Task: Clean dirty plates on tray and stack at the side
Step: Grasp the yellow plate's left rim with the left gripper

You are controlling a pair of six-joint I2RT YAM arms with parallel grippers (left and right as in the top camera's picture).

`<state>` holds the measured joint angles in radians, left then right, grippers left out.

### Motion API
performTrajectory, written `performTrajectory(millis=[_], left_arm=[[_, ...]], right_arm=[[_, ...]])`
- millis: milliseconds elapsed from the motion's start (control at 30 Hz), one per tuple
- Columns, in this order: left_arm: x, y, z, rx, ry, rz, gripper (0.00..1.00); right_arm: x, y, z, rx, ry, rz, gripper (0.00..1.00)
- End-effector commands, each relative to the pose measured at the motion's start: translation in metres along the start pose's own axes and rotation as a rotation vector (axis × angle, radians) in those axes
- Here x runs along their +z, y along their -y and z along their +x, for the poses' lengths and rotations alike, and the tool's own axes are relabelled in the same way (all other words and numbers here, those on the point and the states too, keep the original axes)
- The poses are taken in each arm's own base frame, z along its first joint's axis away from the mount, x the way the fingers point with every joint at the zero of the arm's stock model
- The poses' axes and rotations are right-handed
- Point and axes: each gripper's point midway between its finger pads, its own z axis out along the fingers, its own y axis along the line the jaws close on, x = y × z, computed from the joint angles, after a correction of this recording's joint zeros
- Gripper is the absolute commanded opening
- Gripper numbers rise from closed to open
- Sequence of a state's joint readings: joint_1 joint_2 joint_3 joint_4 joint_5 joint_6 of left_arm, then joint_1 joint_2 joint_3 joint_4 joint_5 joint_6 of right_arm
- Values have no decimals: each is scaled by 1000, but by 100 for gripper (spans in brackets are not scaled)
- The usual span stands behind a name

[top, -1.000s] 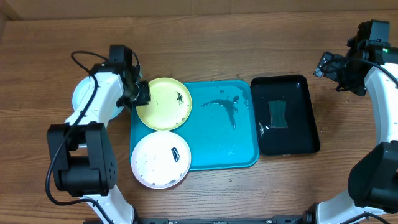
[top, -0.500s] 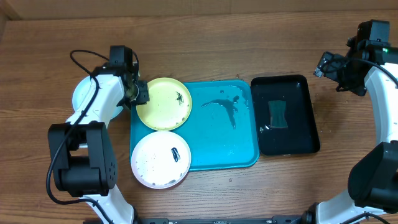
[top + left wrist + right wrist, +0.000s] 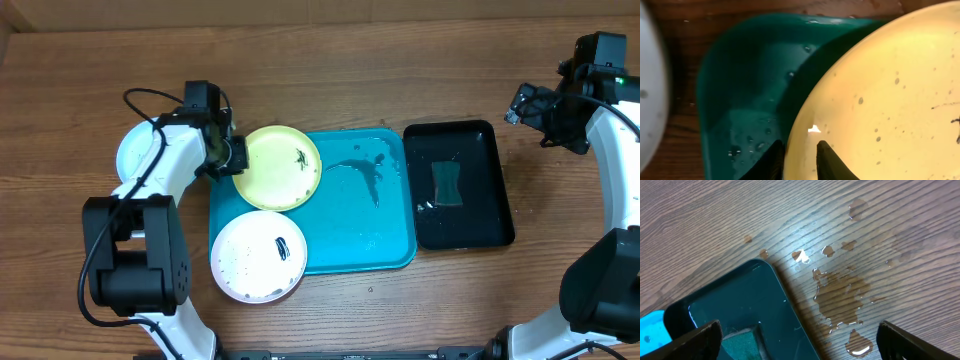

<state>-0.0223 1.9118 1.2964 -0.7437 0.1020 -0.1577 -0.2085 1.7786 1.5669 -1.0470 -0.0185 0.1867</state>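
Left gripper (image 3: 800, 152) pinched narrow on the left rim of the lime-green plate (image 3: 283, 168), rim between its fingers. Plate lies over the upper-left corner of the tray (image 3: 370, 225). Pink-rimmed plate (image 3: 258, 256) overhangs the tray's lower-left corner. Right gripper (image 3: 522, 104) spread wide, holding nothing, by the black tray (image 3: 492, 215)

Overhead brightness: bright and even, lit from above; sharp right to the edges.
Overhead shadows: short and soft beside the arms (image 3: 160, 170).
Glare: pale sheen on the wet tray (image 3: 350, 225).
Left wrist view: very close and soft; the lime-green plate (image 3: 890, 100) looks washed-out pale yellow and throws a dark shadow on the tray.
Right wrist view: table (image 3: 715, 225) grain crisp; puddles (image 3: 840, 297) flash white; right gripper (image 3: 799, 330) fingers (image 3: 690, 341) dark and blurred at the lower corners.
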Motion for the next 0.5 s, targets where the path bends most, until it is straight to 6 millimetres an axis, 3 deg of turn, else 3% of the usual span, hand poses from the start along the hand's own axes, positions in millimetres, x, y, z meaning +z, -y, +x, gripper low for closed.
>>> performTrajectory(millis=[0, 467], left_arm=[[5, 20, 13, 23, -33, 41, 25], [18, 67, 37, 87, -57, 64, 31]], right_arm=[[0, 0, -2, 0, 8, 7, 100], [0, 0, -2, 0, 9, 7, 100]])
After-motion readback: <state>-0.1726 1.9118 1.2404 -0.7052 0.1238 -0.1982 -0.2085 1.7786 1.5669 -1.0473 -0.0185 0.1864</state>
